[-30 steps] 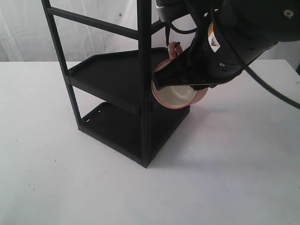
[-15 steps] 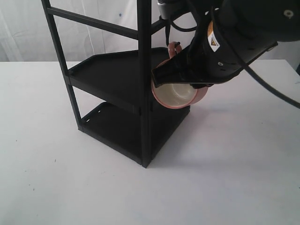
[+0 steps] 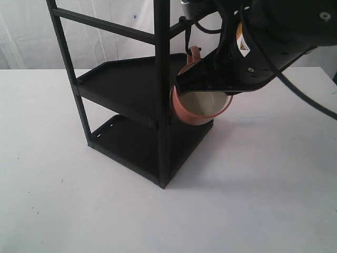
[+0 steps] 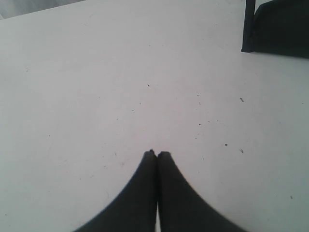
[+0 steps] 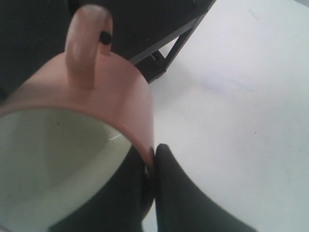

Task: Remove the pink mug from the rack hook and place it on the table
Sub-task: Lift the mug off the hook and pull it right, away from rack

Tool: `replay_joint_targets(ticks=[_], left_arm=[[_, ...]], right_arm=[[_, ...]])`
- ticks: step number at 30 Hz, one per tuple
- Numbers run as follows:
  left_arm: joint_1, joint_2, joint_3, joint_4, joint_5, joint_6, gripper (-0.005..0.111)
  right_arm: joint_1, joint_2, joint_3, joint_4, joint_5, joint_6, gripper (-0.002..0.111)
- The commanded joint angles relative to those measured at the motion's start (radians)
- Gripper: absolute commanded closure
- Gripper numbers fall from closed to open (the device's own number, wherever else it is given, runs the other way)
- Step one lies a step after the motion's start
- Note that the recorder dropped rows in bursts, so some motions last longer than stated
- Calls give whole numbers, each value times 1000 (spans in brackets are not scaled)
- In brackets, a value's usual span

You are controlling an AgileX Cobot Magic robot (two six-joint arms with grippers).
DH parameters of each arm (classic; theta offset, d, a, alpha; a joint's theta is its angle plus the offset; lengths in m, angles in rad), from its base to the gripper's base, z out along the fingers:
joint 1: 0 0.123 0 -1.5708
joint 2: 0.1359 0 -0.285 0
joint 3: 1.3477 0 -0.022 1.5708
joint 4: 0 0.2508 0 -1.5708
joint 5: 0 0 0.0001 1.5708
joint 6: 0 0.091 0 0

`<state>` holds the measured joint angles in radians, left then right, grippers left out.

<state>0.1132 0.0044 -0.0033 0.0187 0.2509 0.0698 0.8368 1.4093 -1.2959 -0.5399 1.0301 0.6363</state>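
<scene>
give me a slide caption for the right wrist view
Right gripper pinches the rim of the pink mug, its handle looped on the rack hook, above the table.

rack [image 3: 126, 79] on table [image 3: 263, 184]; mug [image 3: 202, 105] above table at rack's right side, handle at hook [image 5: 104, 37].

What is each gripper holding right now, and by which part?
The right gripper holds the pink mug by its rim wall, one finger inside, one outside. The left gripper is shut on nothing.

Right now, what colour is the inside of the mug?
Cream-white. The pink mug shows its pale inside best in the right wrist view.
</scene>
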Motion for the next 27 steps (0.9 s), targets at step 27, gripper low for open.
replay_joint_targets(ticks=[27], left_arm=[[2, -4, 3, 1, 5, -2, 107]], right_arm=[[0, -79, -5, 26, 0, -11, 108]])
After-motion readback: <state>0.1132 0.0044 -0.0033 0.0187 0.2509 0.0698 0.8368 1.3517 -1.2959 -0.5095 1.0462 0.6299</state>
